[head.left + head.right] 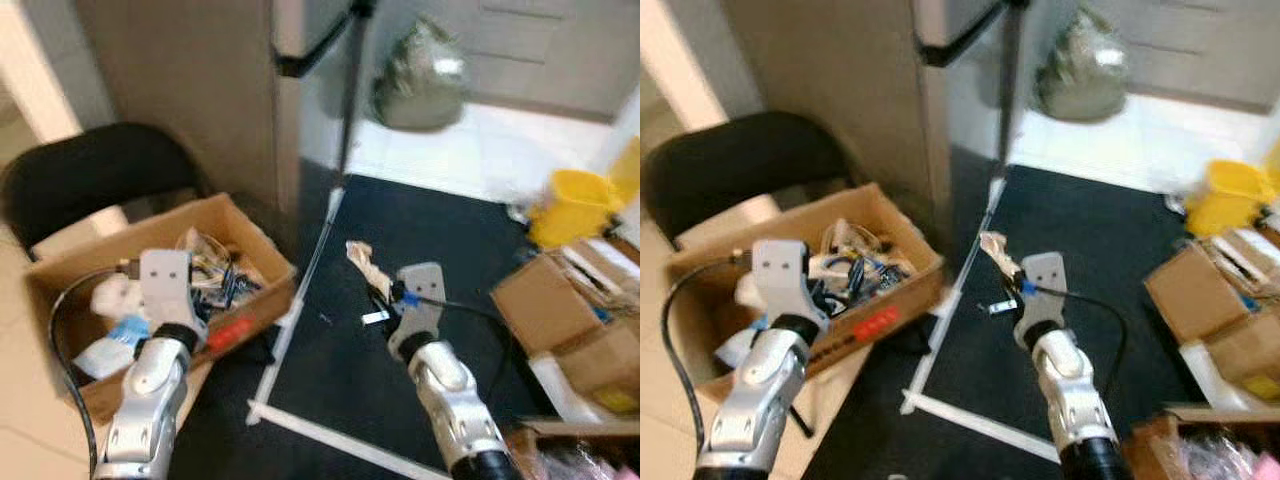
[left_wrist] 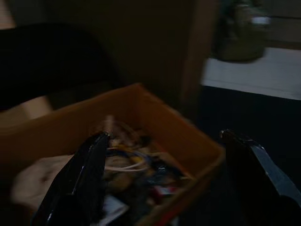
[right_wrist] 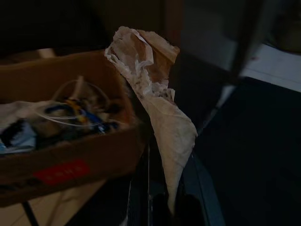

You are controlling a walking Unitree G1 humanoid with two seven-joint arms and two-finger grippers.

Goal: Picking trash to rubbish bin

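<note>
Right wrist view has the right end effector (image 3: pixel 164 197) clamped on a crumpled brown paper wrapper (image 3: pixel 155 94), fingers pinched together at its lower tip so the paper stands up above them. Seen from the head, that wrapper (image 1: pixel 362 262) hangs over the black floor mat (image 1: pixel 430 240), just right of the open cardboard box (image 1: pixel 262 262) of cables and scraps. The left end effector (image 2: pixel 164 183) hovers over the box's near edge, fingers (image 2: pixel 77 183) spread wide apart. A yellow bin (image 1: pixel 575 205) stands far right.
</note>
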